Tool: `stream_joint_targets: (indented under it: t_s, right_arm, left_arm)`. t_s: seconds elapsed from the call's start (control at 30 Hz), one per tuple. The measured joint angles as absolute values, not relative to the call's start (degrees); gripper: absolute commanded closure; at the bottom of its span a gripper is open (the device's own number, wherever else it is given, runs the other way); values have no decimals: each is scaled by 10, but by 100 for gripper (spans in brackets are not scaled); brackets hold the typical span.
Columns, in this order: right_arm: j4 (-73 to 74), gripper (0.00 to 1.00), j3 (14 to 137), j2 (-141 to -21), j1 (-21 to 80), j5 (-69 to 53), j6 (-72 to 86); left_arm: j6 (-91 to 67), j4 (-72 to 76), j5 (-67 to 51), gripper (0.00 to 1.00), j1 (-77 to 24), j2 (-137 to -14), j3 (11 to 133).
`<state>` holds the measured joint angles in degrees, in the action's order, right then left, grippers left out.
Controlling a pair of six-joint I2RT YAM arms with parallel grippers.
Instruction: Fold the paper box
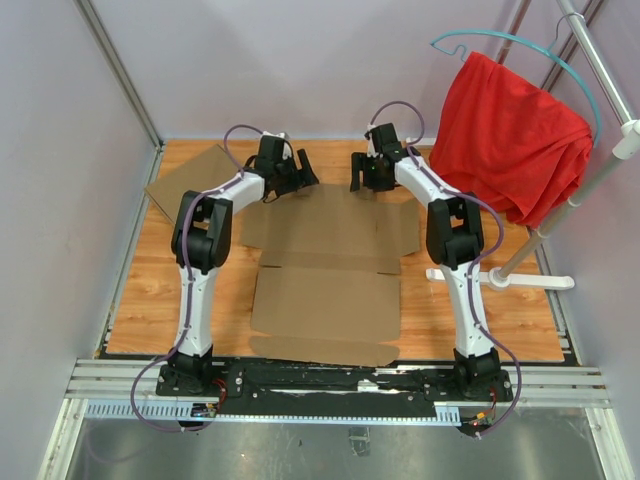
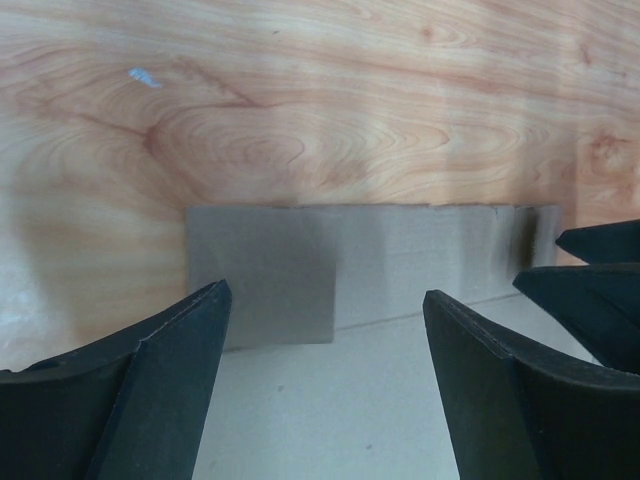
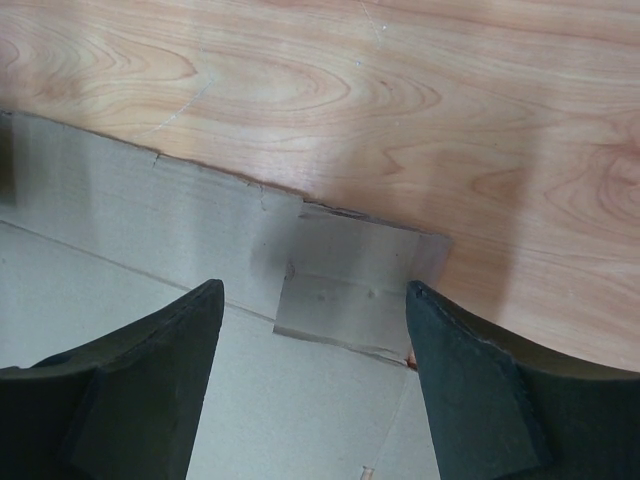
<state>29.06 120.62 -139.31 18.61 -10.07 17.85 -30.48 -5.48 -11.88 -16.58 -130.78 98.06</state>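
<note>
Lying mostly unfolded, the paper box (image 1: 325,300) has its two far corner tabs folded inward.

The left arm (image 1: 203,232) and right arm (image 1: 452,232) reach far forward, elbows raised. The left gripper (image 1: 297,177) and right gripper (image 1: 360,172) face each other, jaws spread wide.

Flat brown die-cut cardboard box sheet (image 1: 325,290): far edge partly hidden under the black left gripper (image 1: 303,177) and right gripper (image 1: 364,176) in the top view. Both wrist views crop the sheet at the bottom. Black shape (image 2: 590,285) right of the sheet's far flap: cropped, the right gripper's fingers.
</note>
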Motion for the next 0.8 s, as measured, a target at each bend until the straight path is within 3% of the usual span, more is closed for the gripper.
stream_joint_targets:
  t_s: [0.13, 0.3, 0.47, 0.63, 0.8]
  right_arm:
    - [295, 19, 1186, -1372, 186, -88, 177]
    - [317, 7, 1112, -1272, 186, -59, 173]
    - [328, 9, 1033, -1126, 186, -45, 173]
    - [333, 11, 840, -968, 194, -50, 194]
    - [328, 12, 610, -893, 247, -48, 241]
  left_arm:
    - [-293, -77, -89, 2, -166, -1270, 956]
    - [-280, -96, -52, 1, -166, -1157, 893]
    - [-281, -82, -37, 1, -166, -1015, 799]
    - [-298, -54, -39, 3, -166, -901, 628]
    - [-312, -66, -34, 3, -166, -836, 474]
